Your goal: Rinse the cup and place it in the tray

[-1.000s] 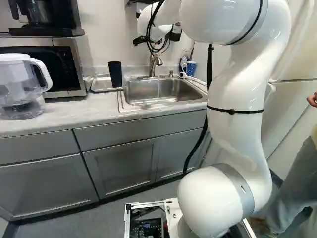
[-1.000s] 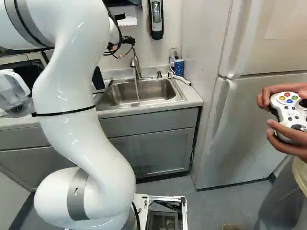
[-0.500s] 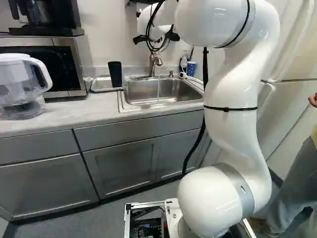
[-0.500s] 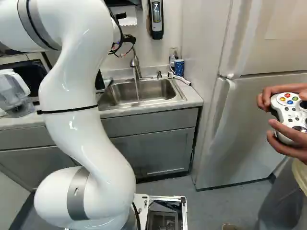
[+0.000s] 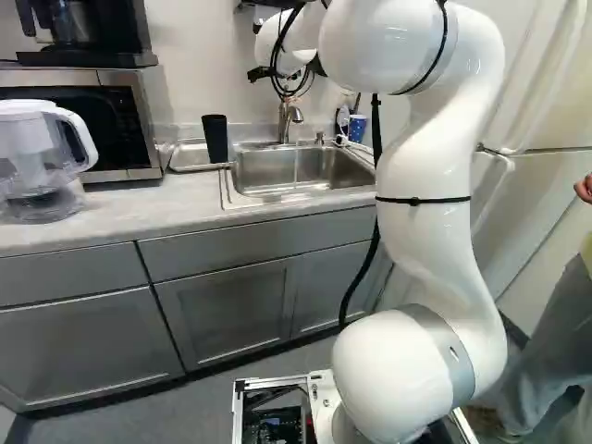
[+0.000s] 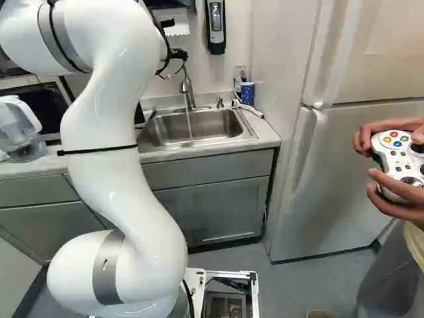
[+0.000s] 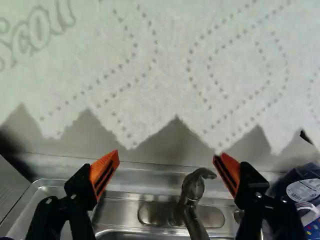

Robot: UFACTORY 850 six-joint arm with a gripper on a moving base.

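Observation:
My gripper (image 5: 290,73) is up at the wall above the sink (image 5: 301,169) in the left base view. In the wrist view the gripper (image 7: 166,159) stands wide open, nothing between its orange pads; the faucet (image 7: 193,192) is beyond them. A thin stream of water (image 6: 189,124) runs into the basin. A tall black cup (image 5: 215,139) stands upright at the metal tray (image 5: 188,167), left of the sink; whether it is inside the tray I cannot tell. A blue patterned cup (image 6: 247,93) stands behind the sink's right corner.
A paper towel sheet (image 7: 175,65) hangs close ahead of the gripper. On the counter (image 5: 111,212) are a water pitcher (image 5: 42,162) and a microwave (image 5: 116,120). A soap dispenser (image 6: 215,26) is on the wall. Right of the sink is a fridge (image 6: 344,165), with a person holding a controller (image 6: 397,159).
My upper arm and elbow have shifted left in the left base view and right in the right base view. The gripper has barely moved. The base and both cups have stayed put.

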